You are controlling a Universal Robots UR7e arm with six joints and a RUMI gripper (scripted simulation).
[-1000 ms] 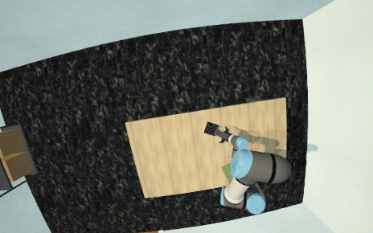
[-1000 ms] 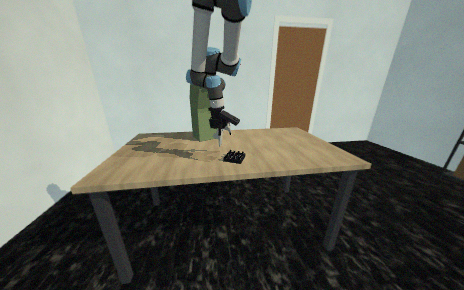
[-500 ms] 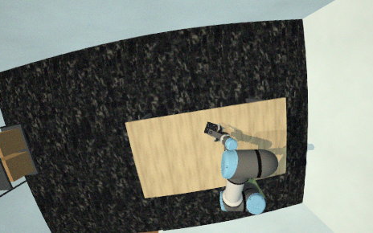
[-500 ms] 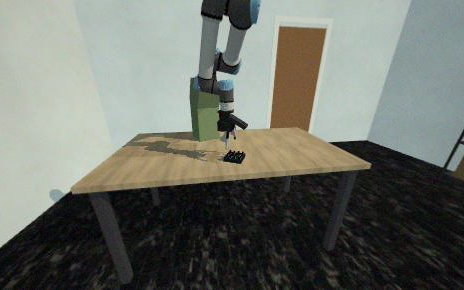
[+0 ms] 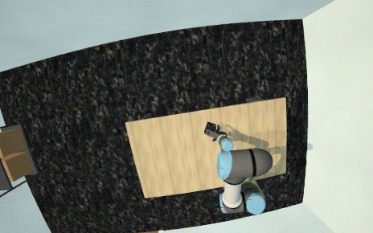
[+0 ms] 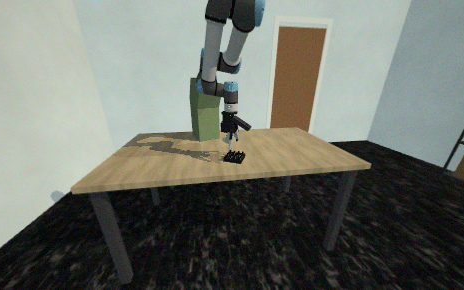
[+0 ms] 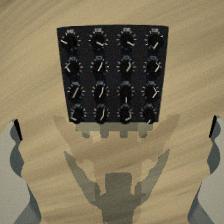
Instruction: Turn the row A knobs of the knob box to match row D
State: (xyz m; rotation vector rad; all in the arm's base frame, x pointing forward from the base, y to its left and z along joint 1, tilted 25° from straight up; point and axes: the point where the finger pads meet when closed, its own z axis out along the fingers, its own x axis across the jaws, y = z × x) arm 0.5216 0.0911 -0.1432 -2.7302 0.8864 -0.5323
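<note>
Grey-and-blue arm [image 6: 215,50] reaches down from above, wrist vertical over wooden table [image 6: 295,155]. Gripper [image 6: 230,143] hangs just above the black knob box [image 7: 112,72], apparently near its edge; contact hard to judge. In the wrist view, box lies ahead of the fingers. Jaws fully spread, holding nothing

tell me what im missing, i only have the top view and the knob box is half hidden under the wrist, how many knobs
Observer: Sixteen on the knob box, four rows of four, in the wrist view.
Operator: gripper on one yet
Observer: No. The gripper hangs open above the box, holding nothing.
Operator: box flat on the table
Observer: Yes, flat on the table, in front of a green block.
</note>
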